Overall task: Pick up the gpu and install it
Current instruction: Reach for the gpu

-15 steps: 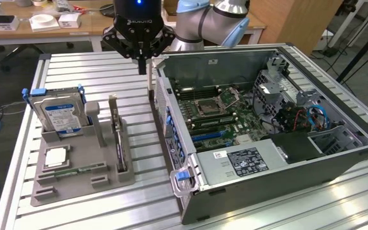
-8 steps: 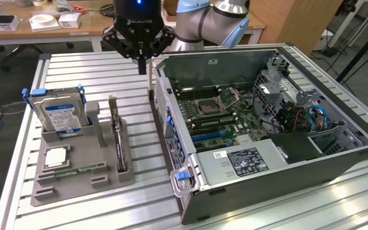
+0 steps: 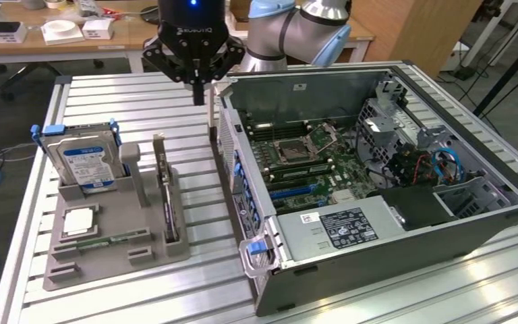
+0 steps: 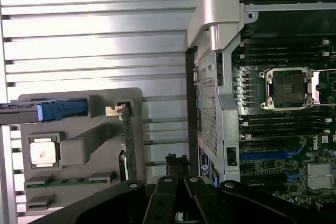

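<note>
One gpu [image 3: 166, 196] was seen upright in one tray [image 3: 106, 260], beside one blue-labelled hard drive [image 3: 83, 162]. Hand [image 3: 199, 98], marked ROBOTIQ, was clenched empty.

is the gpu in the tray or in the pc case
In the gray tray: the gpu stands on edge in a slot there, outside the open case.

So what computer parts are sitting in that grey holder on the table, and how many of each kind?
hard drive: 1
gpu: 1
processor chip: 1
memory stick: 1
Total in the grey holder: 4
</note>
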Tool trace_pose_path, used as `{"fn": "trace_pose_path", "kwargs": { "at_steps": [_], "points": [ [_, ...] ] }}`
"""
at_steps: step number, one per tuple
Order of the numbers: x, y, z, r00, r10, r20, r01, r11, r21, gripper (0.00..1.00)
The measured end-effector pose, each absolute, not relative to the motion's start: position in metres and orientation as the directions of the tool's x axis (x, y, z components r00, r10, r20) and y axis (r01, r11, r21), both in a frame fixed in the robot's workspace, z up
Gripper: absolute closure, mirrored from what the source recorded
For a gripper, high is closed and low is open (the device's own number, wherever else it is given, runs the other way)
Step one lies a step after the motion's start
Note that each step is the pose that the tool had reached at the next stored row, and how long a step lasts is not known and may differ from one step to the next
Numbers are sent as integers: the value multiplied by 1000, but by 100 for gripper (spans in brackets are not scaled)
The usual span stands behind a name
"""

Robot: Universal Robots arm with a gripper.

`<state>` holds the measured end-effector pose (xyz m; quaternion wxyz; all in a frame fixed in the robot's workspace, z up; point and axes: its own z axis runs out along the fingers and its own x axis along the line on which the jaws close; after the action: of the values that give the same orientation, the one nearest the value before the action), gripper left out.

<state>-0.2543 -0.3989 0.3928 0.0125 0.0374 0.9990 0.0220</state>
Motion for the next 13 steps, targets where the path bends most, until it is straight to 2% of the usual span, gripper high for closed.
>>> {"fn": "trace_pose_path", "kwargs": {
  "at_steps": [13],
  "points": [
    [-264, -399, 393, -997, 75, -23, 74, 996, 45, 89]
  ]
}}
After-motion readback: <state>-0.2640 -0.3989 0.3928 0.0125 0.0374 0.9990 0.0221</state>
